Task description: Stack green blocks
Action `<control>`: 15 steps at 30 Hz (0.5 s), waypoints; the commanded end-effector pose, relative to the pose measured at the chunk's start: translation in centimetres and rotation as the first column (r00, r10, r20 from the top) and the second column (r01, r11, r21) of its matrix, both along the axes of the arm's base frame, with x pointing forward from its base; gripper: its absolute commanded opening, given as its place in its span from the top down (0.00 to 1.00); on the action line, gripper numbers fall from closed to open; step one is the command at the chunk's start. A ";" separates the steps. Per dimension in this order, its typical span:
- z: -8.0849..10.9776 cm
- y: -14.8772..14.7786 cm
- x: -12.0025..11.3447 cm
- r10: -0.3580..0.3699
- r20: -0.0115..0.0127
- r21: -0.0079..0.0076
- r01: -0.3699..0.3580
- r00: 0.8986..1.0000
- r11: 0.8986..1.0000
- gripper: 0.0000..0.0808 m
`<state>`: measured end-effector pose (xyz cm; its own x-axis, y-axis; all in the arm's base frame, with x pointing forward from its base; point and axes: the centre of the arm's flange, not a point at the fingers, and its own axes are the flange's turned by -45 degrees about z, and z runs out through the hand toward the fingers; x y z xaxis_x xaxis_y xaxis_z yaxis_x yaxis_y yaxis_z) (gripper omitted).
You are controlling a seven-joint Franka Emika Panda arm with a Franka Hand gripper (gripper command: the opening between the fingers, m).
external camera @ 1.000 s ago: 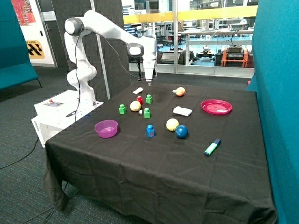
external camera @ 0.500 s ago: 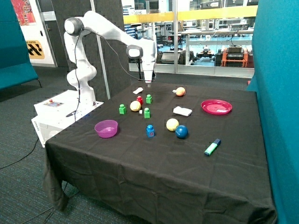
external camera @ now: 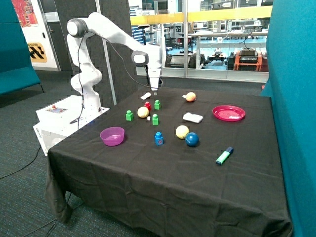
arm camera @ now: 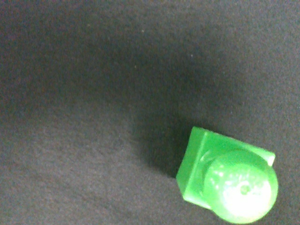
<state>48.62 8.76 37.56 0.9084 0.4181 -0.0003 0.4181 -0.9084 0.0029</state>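
Three green blocks stand apart on the black cloth in the outside view: one (external camera: 157, 104) at the back next to a red block, one (external camera: 129, 115) near the robot base side, one (external camera: 155, 119) in front of a yellow ball. None is stacked. My gripper (external camera: 155, 91) hangs a short way above the back green block and holds nothing that I can see. The wrist view shows one green block (arm camera: 225, 180) from above, its round stud up, on bare cloth.
Around the blocks are a red block (external camera: 147, 105), a yellow ball (external camera: 143, 112), a blue studded block (external camera: 158, 138), a second yellow ball (external camera: 182, 132), a blue ball (external camera: 191, 139), a purple bowl (external camera: 112, 136), a pink plate (external camera: 228, 113) and a teal marker (external camera: 224, 155).
The gripper has come lower and shifted slightly toward the robot base, nearer to the back green block. The objects on the table have not moved.
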 end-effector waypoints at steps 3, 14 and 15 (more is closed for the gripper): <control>-0.9 -0.8 -0.3 -0.025 -0.001 0.003 0.025 1.000 1.000 0.32; -1.0 -1.1 -0.2 -0.032 -0.001 0.003 0.032 0.999 0.999 0.41; -1.1 -1.0 -0.2 -0.030 -0.001 0.003 0.030 1.000 1.000 0.46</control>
